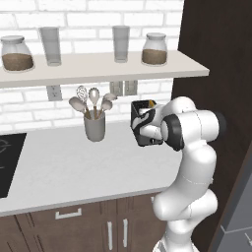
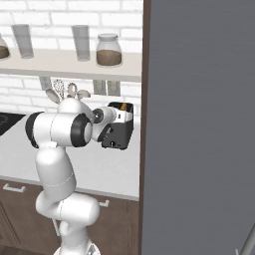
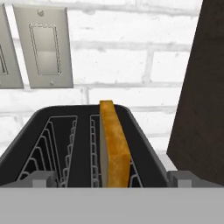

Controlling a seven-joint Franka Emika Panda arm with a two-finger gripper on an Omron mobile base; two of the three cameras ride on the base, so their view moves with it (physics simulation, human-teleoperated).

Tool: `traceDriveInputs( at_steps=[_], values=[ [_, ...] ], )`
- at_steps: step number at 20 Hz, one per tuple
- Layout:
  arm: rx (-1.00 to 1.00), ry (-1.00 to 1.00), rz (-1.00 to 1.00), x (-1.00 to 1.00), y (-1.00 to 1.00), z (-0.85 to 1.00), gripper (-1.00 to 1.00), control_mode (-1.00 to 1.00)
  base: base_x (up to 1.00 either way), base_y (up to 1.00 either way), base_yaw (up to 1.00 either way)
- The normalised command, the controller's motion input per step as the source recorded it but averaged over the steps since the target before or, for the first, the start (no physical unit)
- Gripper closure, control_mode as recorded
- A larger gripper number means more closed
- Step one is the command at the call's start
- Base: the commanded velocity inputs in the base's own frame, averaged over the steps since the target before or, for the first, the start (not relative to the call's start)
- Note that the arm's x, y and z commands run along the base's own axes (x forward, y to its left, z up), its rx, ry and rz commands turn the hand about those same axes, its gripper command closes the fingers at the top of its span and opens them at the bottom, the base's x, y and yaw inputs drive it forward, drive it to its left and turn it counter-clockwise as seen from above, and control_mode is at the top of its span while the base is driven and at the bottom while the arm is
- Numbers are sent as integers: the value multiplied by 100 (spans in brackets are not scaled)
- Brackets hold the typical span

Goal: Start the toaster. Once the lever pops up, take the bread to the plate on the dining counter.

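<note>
Toaster point(image 1: 143, 123) at the back right of the pale worktop point(image 1: 74, 167) beside the utensil crock point(image 1: 94, 127), white arm reaching to it, right base view the same toaster point(image 2: 118, 132) against the dark panel, hand view gripper point(image 3: 111, 179) spread wide over the slots, bread point(image 3: 114, 148) upright in the right slot

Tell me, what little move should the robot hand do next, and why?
Probably ease down until the bread sits between its fingertips. The gripper hovers open over the toaster, one fingertip on each side, and the slice stands upright in the right-hand slot with its top edge poking out, untouched.
</note>
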Motion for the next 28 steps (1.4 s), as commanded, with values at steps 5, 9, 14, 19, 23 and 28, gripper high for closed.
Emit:
traceDriveInputs(
  at_steps=[5,9,14,19,23,28],
  values=[
    [0,0,0,6,-2,0,-100,-100,0,0,0],
    [0,0,0,19,-1,0,-100,-100,0,0,0],
    [0,0,0,20,-1,0,-100,-100,0,0,0],
    [0,0,0,2,0,-1,-100,-100,0,0,0],
    [0,0,0,0,0,-4,-100,-100,0,0,0],
    [0,0,0,0,0,0,-100,-100,0,0,0]
  ],
)
